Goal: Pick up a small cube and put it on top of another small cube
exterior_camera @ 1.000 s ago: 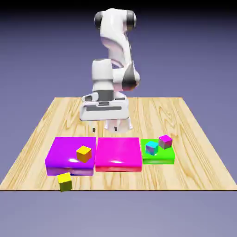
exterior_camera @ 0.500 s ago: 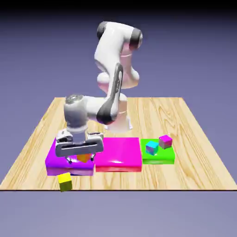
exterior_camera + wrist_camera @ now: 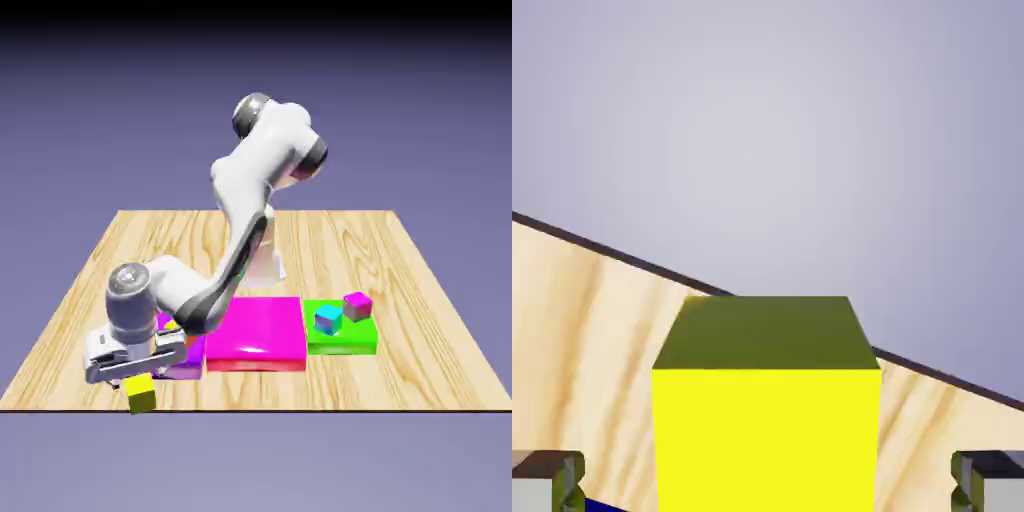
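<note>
The arm [image 3: 245, 215] bends low over the near left corner of the table [image 3: 400, 260]; its gripper [image 3: 133, 378] sits right above the small cube [image 3: 141, 394], which rests on the wood at the table's front edge, in front of the purple block [image 3: 187, 357]; the hand hides most of that block, and only a sliver of an orange-and-yellow cube [image 3: 190, 341] on it shows past the wrist.

In the hand view the small cube [image 3: 765, 400] fills the lower middle, bright yellow face toward the camera and an olive face behind it; the two grey fingertips [image 3: 550, 480] sit at the bottom corners, one on each side of the cube, each with a clear strip of wood between it and the cube's side; so the claw straddles the cube, partly open and not yet touching it; the cube is not lifted.

To the exterior view's right of the purple block lies a magenta block [image 3: 256, 332], touching or just beside it; further right, a green block [image 3: 343, 340] carries two little cubes, one with a cyan top [image 3: 328, 319] and one with a pink top [image 3: 357, 305], close together.

No writing, labels or brand marks can be read anywhere.
</note>
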`<state>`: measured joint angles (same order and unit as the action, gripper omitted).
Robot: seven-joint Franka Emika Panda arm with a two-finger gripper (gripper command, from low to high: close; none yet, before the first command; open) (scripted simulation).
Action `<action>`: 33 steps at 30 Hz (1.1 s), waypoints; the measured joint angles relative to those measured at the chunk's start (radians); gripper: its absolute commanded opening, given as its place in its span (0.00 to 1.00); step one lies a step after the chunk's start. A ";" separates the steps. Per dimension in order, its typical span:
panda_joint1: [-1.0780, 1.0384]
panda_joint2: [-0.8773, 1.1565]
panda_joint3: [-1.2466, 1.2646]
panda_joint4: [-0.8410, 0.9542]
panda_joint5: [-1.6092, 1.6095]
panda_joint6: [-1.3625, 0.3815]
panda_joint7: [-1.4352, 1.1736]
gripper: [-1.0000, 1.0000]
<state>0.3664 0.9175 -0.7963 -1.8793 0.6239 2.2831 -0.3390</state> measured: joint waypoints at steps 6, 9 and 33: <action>0.072 -0.181 -0.021 -0.051 -0.137 -0.110 0.079 0.00; 0.079 -0.290 0.083 -0.127 -0.218 -0.107 0.135 0.00; 0.125 -1.051 0.835 -0.696 -0.822 -0.040 0.552 0.00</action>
<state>0.4911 -0.1332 0.0387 -2.5752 -0.1984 2.2428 0.2129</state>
